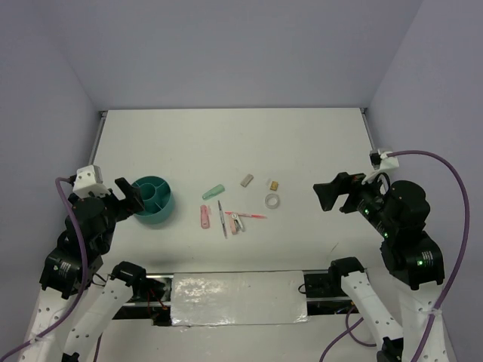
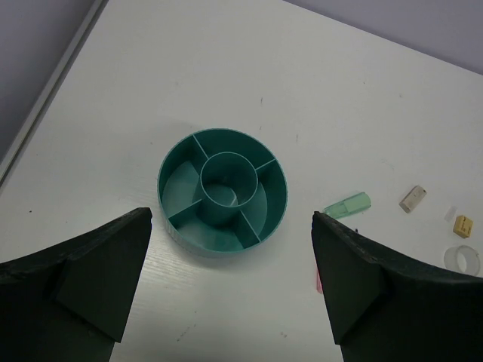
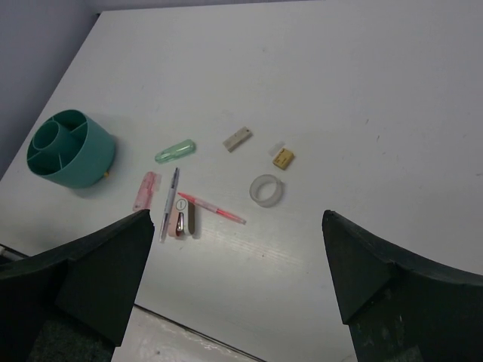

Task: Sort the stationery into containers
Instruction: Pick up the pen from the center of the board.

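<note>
A: The left gripper [image 1: 130,194] and the right gripper [image 1: 336,197] both hang empty, with fingers spread wide. What may go wrong?

B: The thin dark pen [image 3: 169,204] lies to the right of the round teal plastic organizer [image 3: 87,162], just beside the pink-white clip [image 3: 181,222]. A pinch could drag both. Its long axis runs near-to-far, and which end is the tip I cannot tell.

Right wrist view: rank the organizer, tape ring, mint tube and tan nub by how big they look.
1. organizer, by far the largest.
2. mint tube and tape ring: too close to rank; the tube is longer, the ring broader.
3. tan nub, smallest.
</note>
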Available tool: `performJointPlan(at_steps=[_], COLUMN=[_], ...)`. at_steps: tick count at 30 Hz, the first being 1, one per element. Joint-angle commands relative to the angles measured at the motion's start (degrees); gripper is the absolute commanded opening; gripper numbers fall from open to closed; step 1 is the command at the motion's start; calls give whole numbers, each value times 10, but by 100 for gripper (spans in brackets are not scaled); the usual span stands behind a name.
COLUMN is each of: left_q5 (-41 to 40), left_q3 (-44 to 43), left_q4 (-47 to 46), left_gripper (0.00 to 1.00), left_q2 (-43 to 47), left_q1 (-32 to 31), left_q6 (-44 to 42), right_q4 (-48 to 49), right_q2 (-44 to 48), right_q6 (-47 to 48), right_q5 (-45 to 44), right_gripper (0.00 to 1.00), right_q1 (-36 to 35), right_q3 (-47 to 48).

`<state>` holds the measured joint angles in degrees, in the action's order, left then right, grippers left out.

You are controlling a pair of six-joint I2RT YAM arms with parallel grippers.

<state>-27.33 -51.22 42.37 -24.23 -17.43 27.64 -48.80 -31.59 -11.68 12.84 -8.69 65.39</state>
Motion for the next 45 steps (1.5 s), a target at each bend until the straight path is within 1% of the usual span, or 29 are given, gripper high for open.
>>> performJointPlan(at_steps=[1,3,4,8,11,13,14,15,16,17,18,19,20,21,22,23,24,25,26,28,29,31,32,34,35,38,41,43,45], left_q5=[1,2,2,1,-3,-2,-1,-1,-1,-2,-3,-4,-4,-3,-4,-6,-7,-7,-7,-6,-4,-4,-4,-4,-4,-3,-3,-1,0], left_q3=[1,1,1,1,1,2,2,2,1,1,0,1,1,1,1,1,0,0,2,2,2,2,2,2,2,3,2,4,3], left_q4=[-24,-24,-25,-24,-26,-26,-26,-26,-26,-25,-23,-23,-24,-25,-24,-23,-21,-21,-23,-24,-24,-25,-25,-24,-25,-26,-26,-27,-27], left_gripper=[99,99,99,99,99,99,99,99,99,99,99,99,99,99,99,99,99,99,99,99,99,99,99,99,99,99,99,99,99], left_q2=[-4,-6,-8,-11,-12,-14,-16,-19,-23,-25,-28,-29,-30,-29,-29,-29,-28,-27,-25,-20,-19,-15,-15,-14,-14,-11,-8,-6,-6], left_q1=[2,2,2,2,3,3,2,3,3,2,3,2,3,4,4,4,4,4,4,4,3,4,4,4,3,3,4,4,3], left_q6=[6,5,6,6,6,5,4,4,5,6,6,5,6,6,6,7,7,7,7,6,6,5,5,5,4,5,4,3,2], right_q4=[11,20,34,70,66,66,67,65,63,66,68,66,63,54,53,56,62,79,85,94,94,92,87,85,85,86,115,130,124], right_q2=[9,13,14,11,-21,-57,-66,-88,-101,-132,-153,-181,-253,-292,-332,-402,-432,-460,-509,-554,-596,-630,-657,-677,-695,-721,-721,-725,-733], right_q6=[3,4,-1,-31,-54,-76,-83,-100,-113,-125,-154,-170,-198,-207,-218,-240,-248,-255,-261,-271,-272,-271,-273,-270,-271,-272,-263,-259,-257], right_q5=[-10,10,44,112,118,109,91,5,-52,-109,-213,-268,-313,-353,-361,-369,-378,-382,-381,-375,-372,-374,-376,-375,-368,-347,-307,-300,-299], right_gripper=[100,100,100,100,100,100,100,100,100,100,100,100,100,100,100,100,99,98,94,84,73,66,64,64,61,61,59,59,59], right_q1=[0,0,0,0,-1,-14,-60,-105,-158,-277,-340,-400,-494,-527,-550,-567,-597,-605,-608,-621,-621,-620,-619,-614,-610,-588,-565,-557,-552], right_q3=[25,24,22,19,37,41,40,40,39,36,33,39,46,54,65,82,89,94,111,146,159,191,203,221,224,222,188,174,177])
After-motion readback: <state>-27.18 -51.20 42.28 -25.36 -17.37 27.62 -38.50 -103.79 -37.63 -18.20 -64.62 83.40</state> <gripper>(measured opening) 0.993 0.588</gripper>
